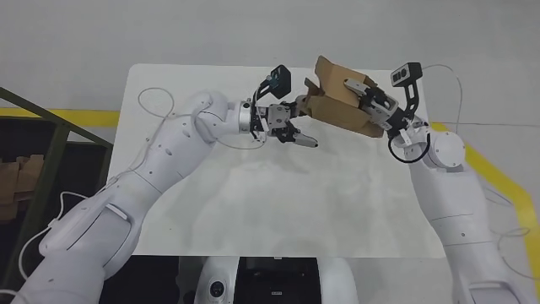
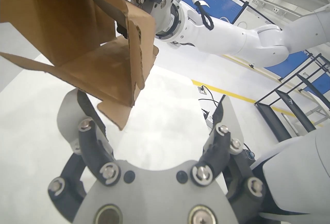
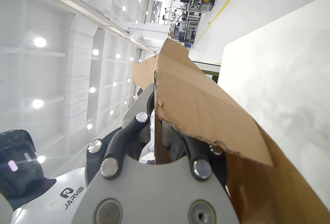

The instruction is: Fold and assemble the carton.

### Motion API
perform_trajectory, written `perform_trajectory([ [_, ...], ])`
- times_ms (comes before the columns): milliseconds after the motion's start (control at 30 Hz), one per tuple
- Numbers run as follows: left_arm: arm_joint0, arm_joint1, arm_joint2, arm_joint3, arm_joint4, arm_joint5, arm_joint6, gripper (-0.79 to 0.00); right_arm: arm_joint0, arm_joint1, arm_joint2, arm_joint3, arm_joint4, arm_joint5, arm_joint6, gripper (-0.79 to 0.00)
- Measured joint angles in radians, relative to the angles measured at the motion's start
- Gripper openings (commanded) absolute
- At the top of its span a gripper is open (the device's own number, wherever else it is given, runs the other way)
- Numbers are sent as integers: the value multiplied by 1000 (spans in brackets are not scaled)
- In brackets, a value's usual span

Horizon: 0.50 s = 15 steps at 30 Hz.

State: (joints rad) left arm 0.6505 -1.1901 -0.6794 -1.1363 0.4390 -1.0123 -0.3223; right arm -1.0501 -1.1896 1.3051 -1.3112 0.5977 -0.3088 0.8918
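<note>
Currently mid-fold: carton [image 1: 337, 108] hangs half-open over the table [image 1: 253, 219], upper right of centre in the top view, right gripper [image 3: 154, 106] clamped on one wall, left gripper [image 2: 150, 109] spread wide and empty just beside a loose flap [image 2: 116, 111], likely next to grab and fold inward.

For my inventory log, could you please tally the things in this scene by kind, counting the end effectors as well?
brown cardboard carton: 1
white rectangular table: 1
end effectors: 2 (left end effector open, right end effector shut on the carton)
Total: 4
</note>
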Motion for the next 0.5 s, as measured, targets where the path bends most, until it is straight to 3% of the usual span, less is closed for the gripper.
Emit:
perform_trajectory([
  [500, -30, 12, 60, -5, 95, 0, 160, 0, -16, 1, 8, -8, 14, -14, 17, -785],
])
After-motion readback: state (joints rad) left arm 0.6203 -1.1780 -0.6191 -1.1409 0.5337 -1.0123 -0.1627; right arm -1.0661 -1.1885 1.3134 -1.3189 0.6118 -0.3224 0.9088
